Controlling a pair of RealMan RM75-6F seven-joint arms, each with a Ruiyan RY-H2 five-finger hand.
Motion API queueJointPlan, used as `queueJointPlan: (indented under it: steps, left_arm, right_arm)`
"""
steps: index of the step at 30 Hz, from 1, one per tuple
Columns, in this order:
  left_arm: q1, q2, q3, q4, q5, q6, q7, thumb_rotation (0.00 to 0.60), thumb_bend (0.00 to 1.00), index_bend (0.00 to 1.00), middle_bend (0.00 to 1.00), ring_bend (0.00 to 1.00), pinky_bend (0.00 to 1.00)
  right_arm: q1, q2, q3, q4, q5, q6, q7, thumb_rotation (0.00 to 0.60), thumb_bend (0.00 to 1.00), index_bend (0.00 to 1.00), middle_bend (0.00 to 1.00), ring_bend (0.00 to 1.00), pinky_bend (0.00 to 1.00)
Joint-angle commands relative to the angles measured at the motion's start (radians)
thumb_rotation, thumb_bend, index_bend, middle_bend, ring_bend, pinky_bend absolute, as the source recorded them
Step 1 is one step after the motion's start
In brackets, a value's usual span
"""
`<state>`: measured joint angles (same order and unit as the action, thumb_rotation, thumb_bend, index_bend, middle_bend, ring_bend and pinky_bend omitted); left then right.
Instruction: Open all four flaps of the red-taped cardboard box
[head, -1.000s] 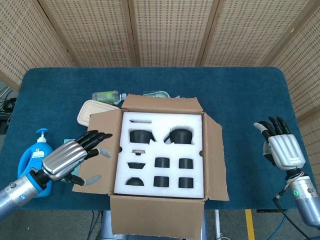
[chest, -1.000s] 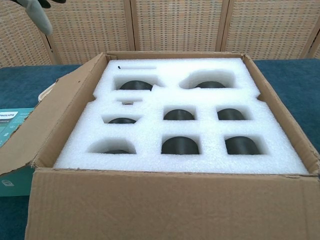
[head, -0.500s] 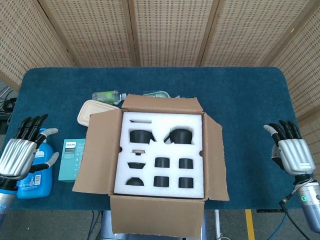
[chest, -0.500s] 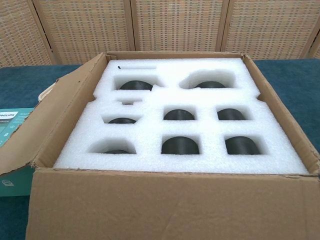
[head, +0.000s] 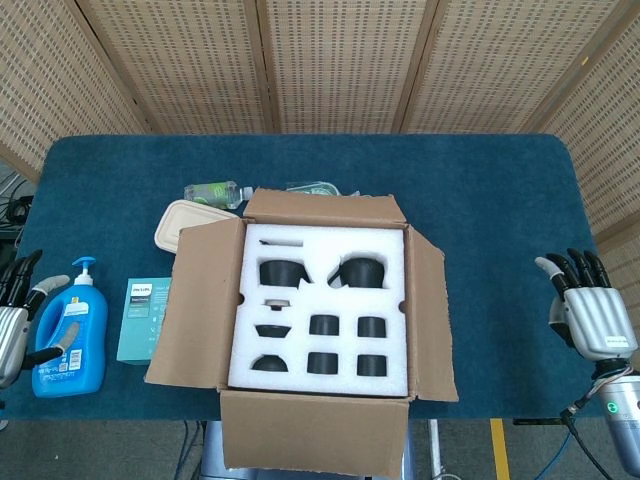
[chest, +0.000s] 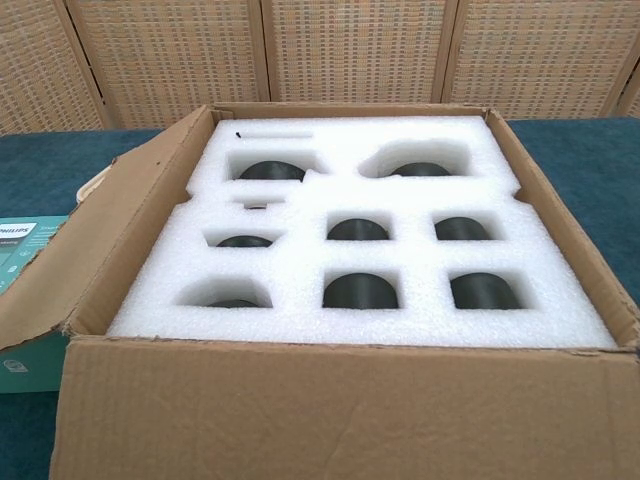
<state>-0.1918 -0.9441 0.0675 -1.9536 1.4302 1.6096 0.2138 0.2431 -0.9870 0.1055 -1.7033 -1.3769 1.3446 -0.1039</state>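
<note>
So the cardboard box (head: 322, 330) sits mid-table with all four flaps folded out: near flap (head: 315, 432) hangs over the table edge, side flaps are splayed, far flap (head: 325, 207) is tipped back. White foam insert (chest: 350, 240) with its dark parts is fully exposed. Left hand (head: 12, 325) has pulled away from the left flap (head: 195, 300) to the frame edge beside the blue detergent bottle (head: 68, 330), fingers spread I think, though it's mostly cut off. Right hand (head: 588, 310) has backed off too, spread and empty. Looks like the task's done
</note>
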Motion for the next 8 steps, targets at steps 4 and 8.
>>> queueJointPlan:
  steps: [4, 8]
  left_arm:
    - [0.033, -0.003, 0.006, 0.005, -0.005, -0.004, -0.008, 0.455, 0.34, 0.24, 0.00, 0.00, 0.00]
    - [0.043, -0.006, 0.001, 0.004, -0.011, -0.012, -0.017, 0.455, 0.34, 0.24, 0.00, 0.00, 0.00]
  right_arm:
    - [-0.019, -0.001, 0.001, 0.000, 0.010, 0.020, 0.006, 0.600, 0.90, 0.15, 0.15, 0.00, 0.00]
    - [-0.028, -0.002, 0.002, -0.001, 0.011, 0.031, 0.009, 0.600, 0.90, 0.15, 0.15, 0.00, 0.00]
